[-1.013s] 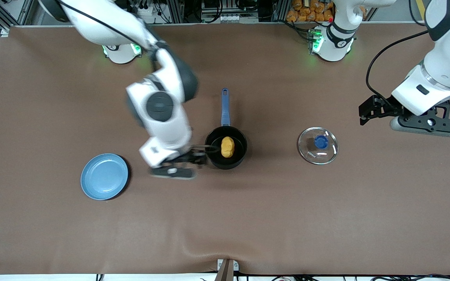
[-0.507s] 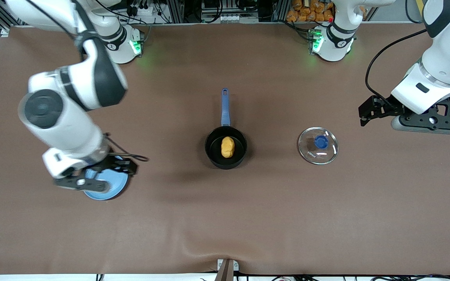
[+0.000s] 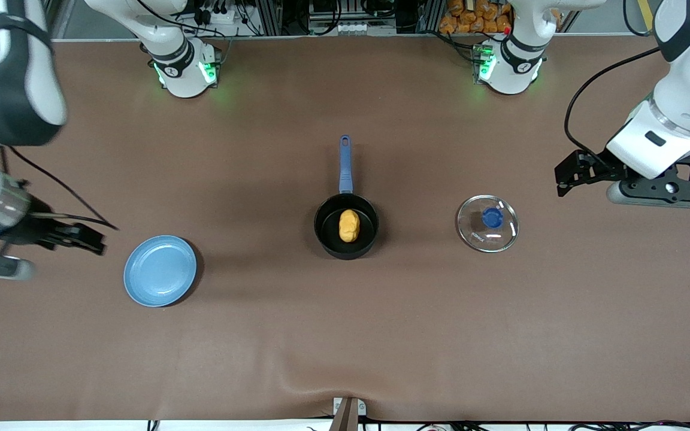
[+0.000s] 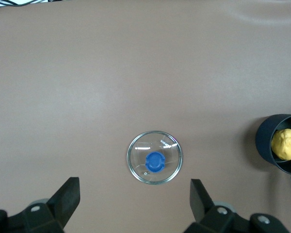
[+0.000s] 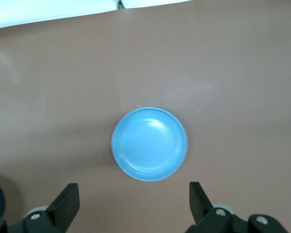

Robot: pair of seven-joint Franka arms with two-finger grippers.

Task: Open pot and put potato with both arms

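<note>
Since the glass lid (image 3: 487, 222) is fragile and slick, its blue knob (image 3: 492, 217) is best gripped; left hand (image 3: 568, 175) and right hand (image 3: 84, 239) are held open, empty.

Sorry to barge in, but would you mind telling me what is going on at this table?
Nothing is being handled just now. The potato lies in the open pot, and the glass lid rests on the table beside it, toward the left arm's end. The right end effector is open, up beside the blue plate. The left end effector is open too, up near the lid.
</note>
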